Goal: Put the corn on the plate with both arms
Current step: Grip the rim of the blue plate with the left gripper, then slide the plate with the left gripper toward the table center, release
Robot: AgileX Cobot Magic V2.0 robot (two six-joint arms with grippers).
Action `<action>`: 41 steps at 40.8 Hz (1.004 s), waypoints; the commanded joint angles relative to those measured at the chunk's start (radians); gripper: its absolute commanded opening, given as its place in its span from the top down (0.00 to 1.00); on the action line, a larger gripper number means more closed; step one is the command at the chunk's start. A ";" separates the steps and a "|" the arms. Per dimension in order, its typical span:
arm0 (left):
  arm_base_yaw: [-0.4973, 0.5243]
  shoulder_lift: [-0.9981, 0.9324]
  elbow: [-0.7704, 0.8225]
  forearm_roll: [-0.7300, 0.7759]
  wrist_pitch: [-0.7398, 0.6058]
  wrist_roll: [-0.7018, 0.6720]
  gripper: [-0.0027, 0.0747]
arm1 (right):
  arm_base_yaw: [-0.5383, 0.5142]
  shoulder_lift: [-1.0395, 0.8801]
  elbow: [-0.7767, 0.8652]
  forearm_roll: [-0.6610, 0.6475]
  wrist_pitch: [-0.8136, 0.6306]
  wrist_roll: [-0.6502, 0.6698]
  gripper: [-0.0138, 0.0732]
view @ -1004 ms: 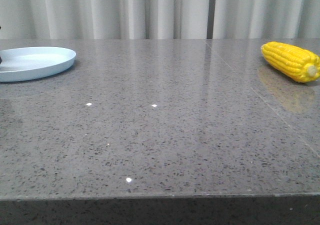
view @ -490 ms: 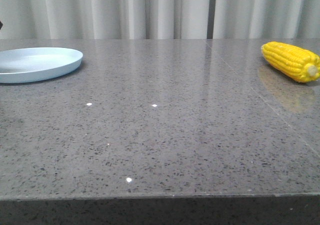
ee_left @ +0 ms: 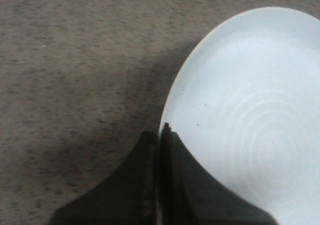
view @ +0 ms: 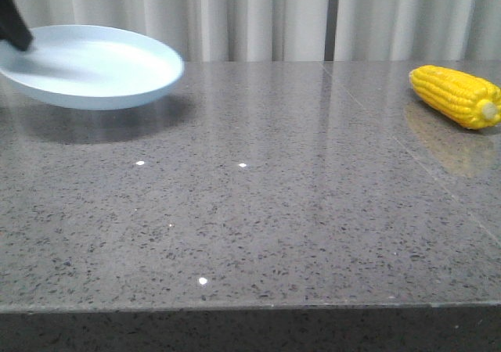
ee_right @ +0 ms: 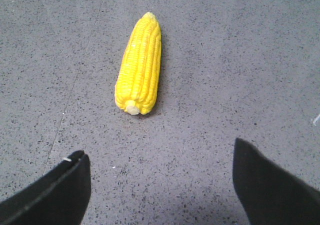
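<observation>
Plate (view: 90, 66) has come up off the table (view: 258, 211) since a second ago: then it lay flat at far left, now it hangs tilted above its own shadow and sits further toward the middle. Corn (view: 456, 95) has not shifted.

Table: grey speckled stone, wide bare stretch between plate and corn; curtain behind. Nothing stands in that stretch, so both arms have open room to move inward.

Plate: airborne, held by its rim at the left side. Left wrist view shows the left gripper (ee_left: 160, 135) with fingers pressed together on the rim, one above and one below (thin pale edge visible between them). In the front view only a dark bit of that gripper shows at the top left corner.

Corn: lies on the table at far right, well apart from the plate, close to the right edge of the front view. Long axis runs roughly away from the right gripper (ee_right: 160, 180), pale stub end toward it, tapered tip away. Right gripper hovers with fingers spread wide, corn ahead of the gap and a little off to one side, not touching.

Judgement: the right arm is the nearer one to the corn by far. Its fingers look set across the cob's width, probably, though height above the table is hard to read from this view.
</observation>
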 commanded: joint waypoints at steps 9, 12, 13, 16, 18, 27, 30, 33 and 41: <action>-0.200 -0.047 0.022 -0.117 -0.108 -0.059 0.99 | -0.007 0.002 -0.033 -0.009 -0.067 -0.006 0.15; -0.249 -0.038 0.042 -0.115 -0.153 -0.083 0.99 | -0.007 0.002 -0.033 -0.009 -0.068 -0.006 0.15; -0.260 -0.035 0.045 -0.115 -0.162 -0.090 0.99 | -0.007 0.002 -0.033 -0.009 -0.068 -0.006 0.15; -0.291 -0.015 0.046 -0.115 -0.176 -0.132 0.99 | -0.007 0.002 -0.033 -0.009 -0.068 -0.006 0.15; -0.308 0.002 0.046 -0.115 -0.196 -0.138 0.99 | -0.007 0.002 -0.033 -0.009 -0.068 -0.006 0.15; -0.321 0.062 0.046 -0.115 -0.207 -0.183 0.99 | -0.007 0.002 -0.033 -0.009 -0.068 -0.006 0.15; -0.321 0.063 0.046 -0.115 -0.207 -0.183 0.99 | -0.007 0.002 -0.033 -0.009 -0.068 -0.006 0.15; -0.322 0.063 0.046 -0.115 -0.207 -0.183 0.99 | -0.007 0.002 -0.033 -0.009 -0.068 -0.006 0.15; -0.322 0.061 0.046 -0.115 -0.191 -0.183 0.75 | -0.007 0.002 -0.033 -0.009 -0.068 -0.006 0.15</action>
